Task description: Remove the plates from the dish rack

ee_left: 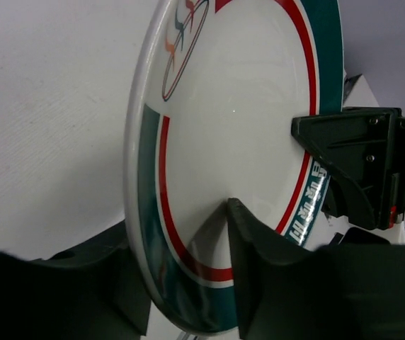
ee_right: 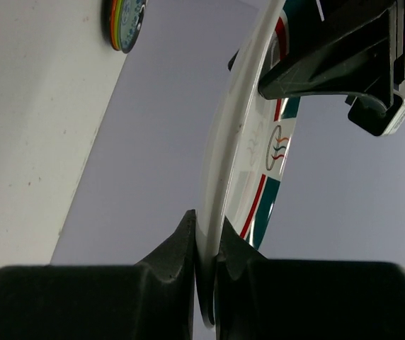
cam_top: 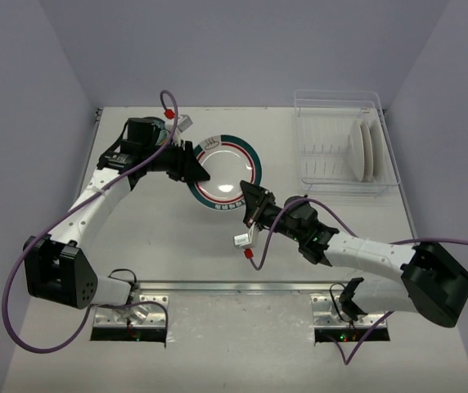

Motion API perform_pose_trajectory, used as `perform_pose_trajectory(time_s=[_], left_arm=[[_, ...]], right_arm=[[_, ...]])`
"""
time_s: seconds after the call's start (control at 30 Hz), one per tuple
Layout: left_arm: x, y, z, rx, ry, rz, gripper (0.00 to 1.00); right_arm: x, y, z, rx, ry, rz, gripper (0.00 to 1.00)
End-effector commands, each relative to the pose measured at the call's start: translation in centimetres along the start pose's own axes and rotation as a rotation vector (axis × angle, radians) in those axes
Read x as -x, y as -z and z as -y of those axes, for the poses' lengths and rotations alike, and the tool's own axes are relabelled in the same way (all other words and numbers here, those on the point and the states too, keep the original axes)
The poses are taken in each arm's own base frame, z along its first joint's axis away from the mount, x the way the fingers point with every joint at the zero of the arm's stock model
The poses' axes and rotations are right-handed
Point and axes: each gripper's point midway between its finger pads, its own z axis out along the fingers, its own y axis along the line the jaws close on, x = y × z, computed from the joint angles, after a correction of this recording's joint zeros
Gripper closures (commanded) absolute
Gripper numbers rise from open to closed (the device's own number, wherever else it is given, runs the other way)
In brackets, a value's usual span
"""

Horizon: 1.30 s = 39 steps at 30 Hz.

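Right end effector (ee_right: 207,230) clamping one plate (cam_top: 226,168), left end effector (ee_left: 181,227) astride it

a white table (cam_top: 160,246) with a faintly grainy surface fills the floor of the scene. pale lavender walls (cam_top: 242,49) close it in at the back and on both sides. along the near edge runs a metal rail (cam_top: 242,286), joining what look like two metal base plates (cam_top: 154,321), partly hidden.
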Motion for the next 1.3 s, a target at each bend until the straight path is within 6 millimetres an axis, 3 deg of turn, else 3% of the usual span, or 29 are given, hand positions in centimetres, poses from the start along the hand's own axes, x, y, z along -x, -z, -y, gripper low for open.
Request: perform_pose_trajectory(time_s=[0.0,0.13,0.17,0.27,0.4,0.43,0.57,0.73,1.07,1.27], left_arm=[[0.7,0.2,0.0,0.003,-0.050,0.038,0.70],[0.6,0.3,0.4,-0.026,-0.048,0.038,0.94],[0.9,0.4,0.3,-0.030,-0.048,0.047,1.00],[1.5,0.7,-0.5,-0.028,-0.013,0.069,1.00],[2.4,0.9,-3.1,0.082,0.017,0.118,1.00],[2.6,1.0,-3.7,0.101,0.031,0.127,1.00],[3.4,0.6,-5.8,0.163,0.061,0.146,1.00],[6.7,-0.8,-8.9,0.224,0.092,0.192,1.00],[10.5,-4.9,-17.4,0.393,0.134,0.236,1.00],[9.7,-7.8,-21.2,0.410,0.169,0.185,1.00]], right_arm=[[-1.7,1.0,6.5,-0.243,0.059,-0.083,1.00],[-2.6,1.0,6.3,-0.246,0.025,-0.130,0.99],[-2.9,1.0,6.2,-0.244,0.002,-0.143,0.92],[-3.9,1.2,5.4,-0.224,-0.052,-0.198,0.64],[-5.2,1.4,3.8,-0.180,-0.162,-0.268,0.08],[-5.7,1.5,3.1,-0.161,-0.192,-0.293,0.03],[-7.2,2.5,0.4,-0.104,-0.273,-0.383,0.01],[-9.2,3.8,-2.7,-0.007,-0.438,-0.490,0.01],[-13.0,7.1,-4.4,0.035,-0.685,-0.661,0.01],[-14.2,8.5,-4.6,0.037,-0.777,-0.715,0.01]])
